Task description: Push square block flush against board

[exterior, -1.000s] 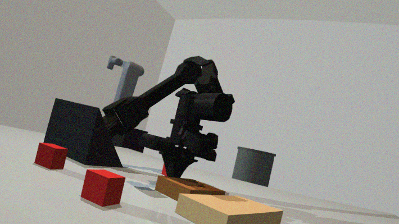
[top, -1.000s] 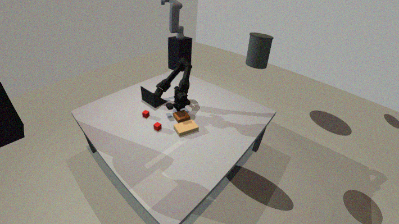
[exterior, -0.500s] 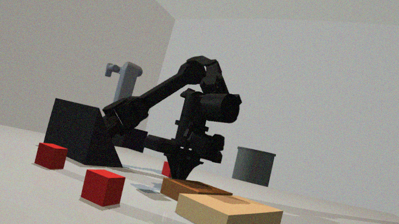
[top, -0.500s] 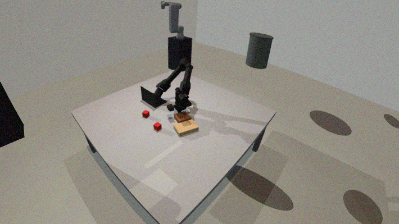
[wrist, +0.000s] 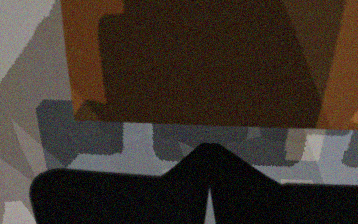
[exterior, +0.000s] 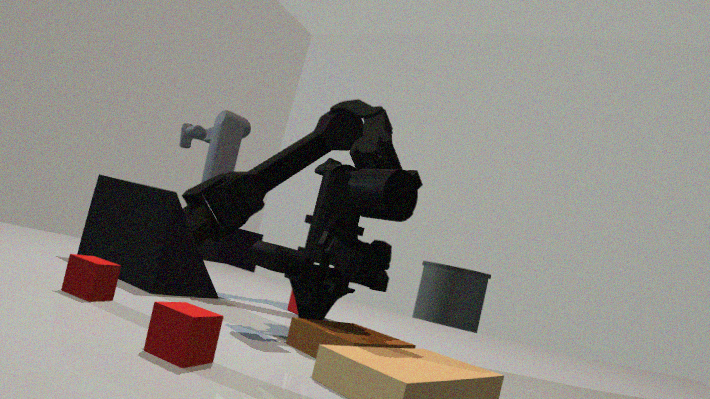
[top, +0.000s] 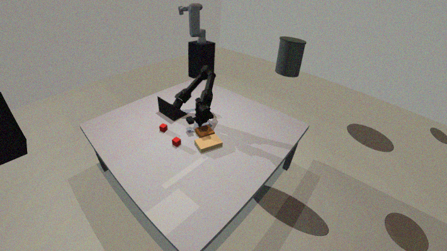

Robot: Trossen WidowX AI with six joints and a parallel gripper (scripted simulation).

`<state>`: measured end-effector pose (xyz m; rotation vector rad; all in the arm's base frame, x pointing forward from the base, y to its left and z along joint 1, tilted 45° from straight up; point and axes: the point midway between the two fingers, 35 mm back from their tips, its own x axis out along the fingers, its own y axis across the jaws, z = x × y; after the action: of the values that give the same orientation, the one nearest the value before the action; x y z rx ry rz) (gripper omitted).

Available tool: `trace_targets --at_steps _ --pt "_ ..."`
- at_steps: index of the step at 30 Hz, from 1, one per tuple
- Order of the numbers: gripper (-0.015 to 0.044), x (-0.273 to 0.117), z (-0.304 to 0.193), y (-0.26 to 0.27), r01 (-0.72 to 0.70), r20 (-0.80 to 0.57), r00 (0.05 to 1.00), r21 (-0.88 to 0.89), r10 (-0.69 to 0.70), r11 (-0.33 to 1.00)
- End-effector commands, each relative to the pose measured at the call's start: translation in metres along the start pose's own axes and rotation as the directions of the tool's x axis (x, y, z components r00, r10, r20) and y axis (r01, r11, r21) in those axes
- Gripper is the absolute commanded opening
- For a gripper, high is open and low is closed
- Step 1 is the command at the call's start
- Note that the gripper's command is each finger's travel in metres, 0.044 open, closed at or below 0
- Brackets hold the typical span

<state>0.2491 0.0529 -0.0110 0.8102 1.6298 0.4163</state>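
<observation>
The brown square block [top: 204, 131] [exterior: 335, 336] [wrist: 210, 60] lies flat on the table, between my gripper and the tan board. The tan board [top: 208, 142] [exterior: 397, 363] lies flat on its far side from the gripper. Their facing sides are very close in the top view; whether they touch I cannot tell. My gripper [top: 199, 125] [exterior: 312, 317] [wrist: 209, 152] is shut and empty, pointing down at the block's rear side. In the wrist view the fingertips are just short of the block's near edge; contact is not clear.
Two red cubes [top: 163, 128] [top: 176, 141] [exterior: 90, 278] [exterior: 183, 334] stand left of the block and board. Another red piece [exterior: 292, 303] shows partly behind the gripper. A black wedge-shaped panel [top: 169, 108] [exterior: 138, 235] stands by the arm's base.
</observation>
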Motion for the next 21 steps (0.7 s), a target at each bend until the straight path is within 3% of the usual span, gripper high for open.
trace_targets --at_steps 1,18,21 --pt "0.0000 -0.002 -0.006 0.002 -0.002 0.009 1.000 -0.003 0.003 1.000" --pt "0.0000 -0.001 -0.033 0.002 -0.002 0.008 1.000 -0.001 0.002 1.000" --pt "0.0000 -0.020 -0.028 0.000 0.001 0.004 1.000 0.001 -0.001 1.000"
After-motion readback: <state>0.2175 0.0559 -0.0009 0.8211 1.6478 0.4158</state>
